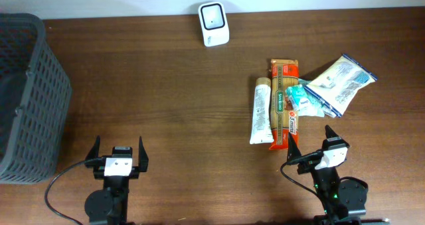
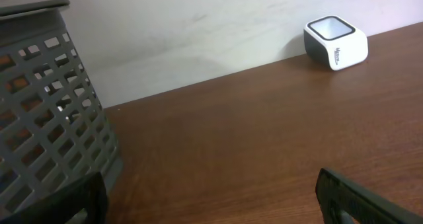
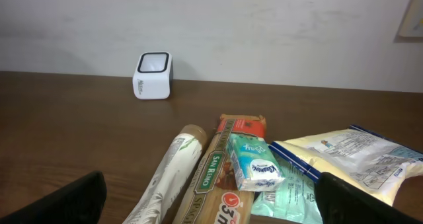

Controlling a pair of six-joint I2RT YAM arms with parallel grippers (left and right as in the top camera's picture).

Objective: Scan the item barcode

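A white barcode scanner (image 1: 214,24) with a dark window stands at the table's far edge; it also shows in the left wrist view (image 2: 336,42) and the right wrist view (image 3: 153,75). The items lie in a pile at the right: a white tube (image 1: 261,111), a spaghetti pack (image 1: 284,105), a teal tissue pack (image 1: 305,99) and a blue-edged bag (image 1: 340,82). My right gripper (image 1: 312,137) stands open just in front of the pile, holding nothing, with the spaghetti pack (image 3: 228,184) and tissue pack (image 3: 254,161) ahead of its fingers. My left gripper (image 1: 118,143) is open over bare table.
A dark grey mesh basket (image 1: 26,99) fills the left side of the table, close to my left gripper's left finger (image 2: 79,201). A pale wall runs behind the table's far edge.
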